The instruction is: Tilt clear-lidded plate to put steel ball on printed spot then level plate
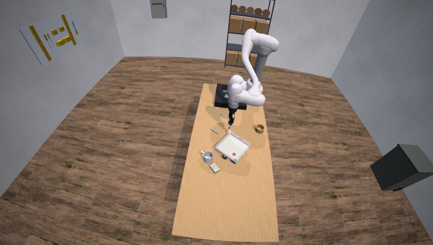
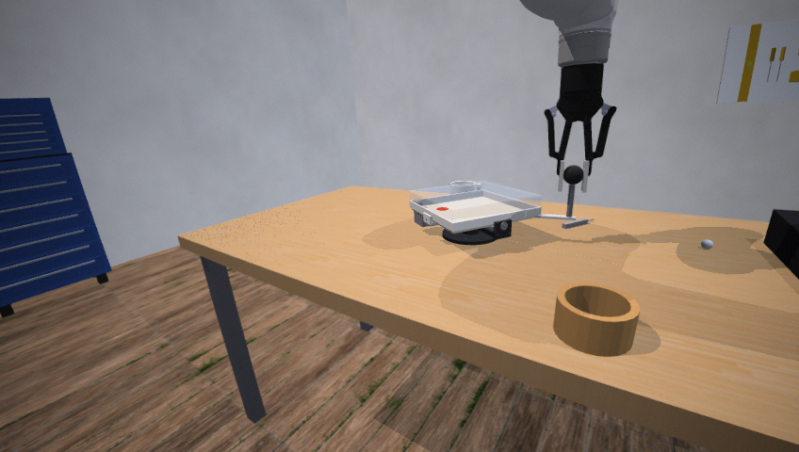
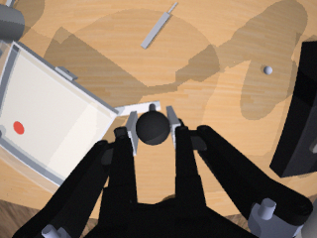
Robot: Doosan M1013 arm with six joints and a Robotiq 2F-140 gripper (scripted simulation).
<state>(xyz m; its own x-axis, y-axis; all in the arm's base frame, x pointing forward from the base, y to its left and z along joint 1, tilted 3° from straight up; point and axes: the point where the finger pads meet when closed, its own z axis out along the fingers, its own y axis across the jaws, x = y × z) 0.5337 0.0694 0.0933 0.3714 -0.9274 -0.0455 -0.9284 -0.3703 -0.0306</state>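
The clear-lidded plate [image 1: 232, 146] stands on a black pivot base in the middle of the table. It looks about level in the side view [image 2: 473, 210]. Its red printed spot [image 2: 442, 208] lies near the corner far from my gripper, and shows in the wrist view [image 3: 19, 129]. I cannot make out a steel ball on the plate. A thin arm runs from the plate to an upright stick with a black knob [image 2: 573, 173]. My gripper [image 2: 573, 179] hangs straight down, shut on that knob [image 3: 154, 127].
A small grey ball [image 2: 707, 243] lies loose on the table near the arm's black base [image 3: 297, 113]. A wooden ring [image 2: 595, 317], a metal mug [image 1: 208, 156], a grey block [image 1: 214, 167] and a thin metal strip [image 3: 158, 26] lie around the plate, none touching it.
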